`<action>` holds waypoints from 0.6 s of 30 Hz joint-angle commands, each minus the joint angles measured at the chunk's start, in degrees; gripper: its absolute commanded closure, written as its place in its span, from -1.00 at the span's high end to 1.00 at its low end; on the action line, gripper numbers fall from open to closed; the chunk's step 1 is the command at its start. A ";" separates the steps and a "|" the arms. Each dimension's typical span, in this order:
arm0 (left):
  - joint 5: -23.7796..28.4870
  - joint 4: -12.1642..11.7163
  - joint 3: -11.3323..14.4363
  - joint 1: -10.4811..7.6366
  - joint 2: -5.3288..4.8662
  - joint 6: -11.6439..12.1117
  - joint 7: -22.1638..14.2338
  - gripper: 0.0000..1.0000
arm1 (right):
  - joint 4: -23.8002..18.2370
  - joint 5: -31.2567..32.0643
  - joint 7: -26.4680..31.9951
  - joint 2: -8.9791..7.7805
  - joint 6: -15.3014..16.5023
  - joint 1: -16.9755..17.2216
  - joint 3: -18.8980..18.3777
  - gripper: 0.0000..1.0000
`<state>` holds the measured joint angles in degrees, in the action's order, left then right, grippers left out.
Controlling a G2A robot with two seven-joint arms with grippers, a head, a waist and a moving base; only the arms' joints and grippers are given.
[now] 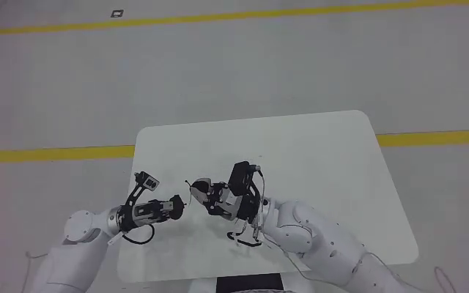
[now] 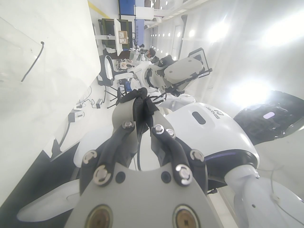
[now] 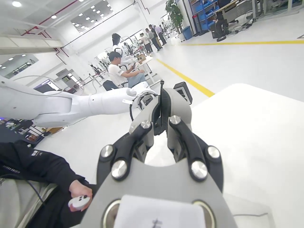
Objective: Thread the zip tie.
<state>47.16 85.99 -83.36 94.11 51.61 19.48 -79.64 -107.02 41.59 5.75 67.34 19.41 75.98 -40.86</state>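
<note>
Right wrist view: the right gripper [image 3: 163, 100] is clenched on the black zip tie [image 3: 161, 88]. The tie stands upright between the fingers, with its small head topmost above the fingertips. Gripper and tie hang over the white table [image 3: 249, 124], above the side that faces the yellow floor line.

Left wrist view: the left gripper [image 2: 142, 98] has its dark-padded fingers drawn tight together, raised off the table. A thin black strap runs out from between them back toward the palm, so it grasps the zip tie too. I cannot tell whether this strap is the same tie the right gripper holds.

Top view: both grippers hover above the table's half nearest the robot, toward its left side, tips facing each other and just apart. The zip tie shows as a fine dark curve at the right gripper's tips, above the table.
</note>
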 commanded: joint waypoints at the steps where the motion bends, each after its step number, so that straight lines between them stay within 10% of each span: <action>1: 0.00 0.00 0.00 0.00 0.00 0.00 0.00 -1.00 | 0.24 0.62 0.11 0.10 0.07 -0.21 0.35 -1.00; 18: 0.00 0.00 0.00 0.00 0.00 0.00 0.00 -1.00 | 0.91 4.32 -0.51 0.59 0.07 -1.62 2.17 -1.00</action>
<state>47.16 85.99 -83.36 94.11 51.61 19.48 -79.64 -106.19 45.85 5.34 67.84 19.38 74.49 -38.75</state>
